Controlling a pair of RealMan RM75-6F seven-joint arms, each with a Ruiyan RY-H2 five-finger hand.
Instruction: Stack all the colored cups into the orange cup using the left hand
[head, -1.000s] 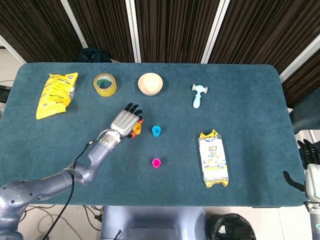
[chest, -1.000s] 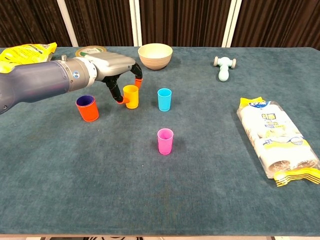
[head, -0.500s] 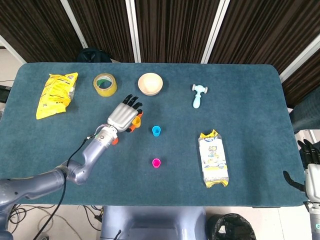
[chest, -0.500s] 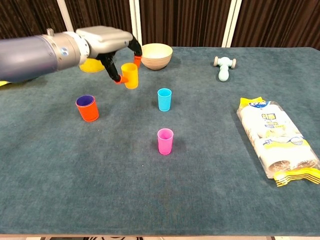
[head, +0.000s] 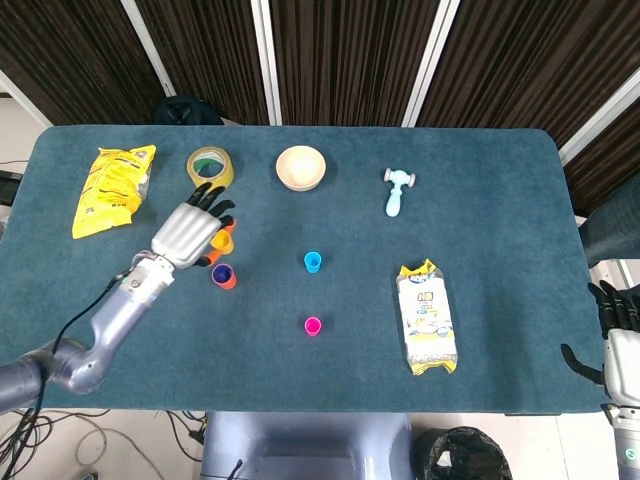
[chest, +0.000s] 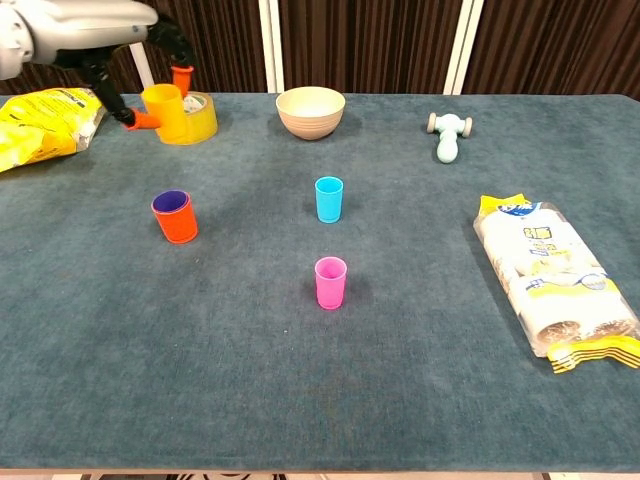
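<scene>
My left hand (head: 190, 232) (chest: 95, 25) holds a yellow cup (chest: 163, 112) (head: 222, 241) in the air, above and just behind the orange cup (chest: 176, 216) (head: 222, 276). The orange cup stands upright on the table with a purple cup nested inside it. A blue cup (chest: 328, 198) (head: 313, 262) stands near the table's middle, and a pink cup (chest: 330, 282) (head: 313, 325) stands in front of it. My right hand (head: 615, 322) hangs off the table's right edge, its fingers too small to read.
A tape roll (head: 210, 168) and a beige bowl (head: 301, 167) sit at the back. A yellow snack bag (head: 112, 188) lies at the back left. A pale toy hammer (head: 397, 189) lies at the back right, with a packet of wipes (head: 427, 316) at the right.
My left hand has lifted the yellow cup off the table and carried it left, from beside the blue cup to above the orange cup.
</scene>
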